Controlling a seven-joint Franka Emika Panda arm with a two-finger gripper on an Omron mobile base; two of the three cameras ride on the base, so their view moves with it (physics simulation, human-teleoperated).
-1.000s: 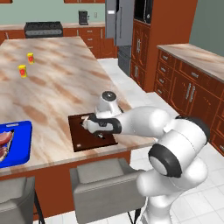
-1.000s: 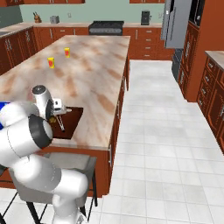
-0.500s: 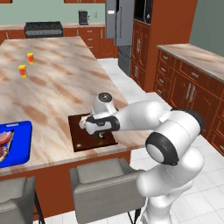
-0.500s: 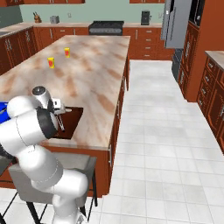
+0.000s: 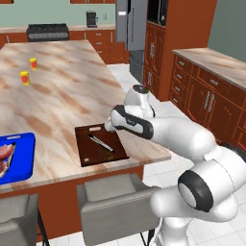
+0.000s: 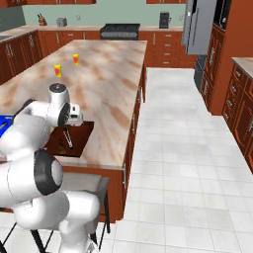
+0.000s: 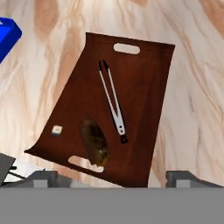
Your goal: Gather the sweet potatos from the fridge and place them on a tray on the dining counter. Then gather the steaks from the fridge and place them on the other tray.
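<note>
Pale green wall (image 6: 128,12) at the back, with red-brown cabinets (image 6: 168,47) below it and a black stove (image 6: 120,31) set among them. Dark coffee maker (image 5: 91,18) on the back counter. White tiled floor (image 6: 188,148) to the right of the island. Drawer-fronted cabinets (image 5: 206,101) along the right wall. Grey stools (image 5: 113,202) tucked at the island's near edge. Even, soft light.
</note>
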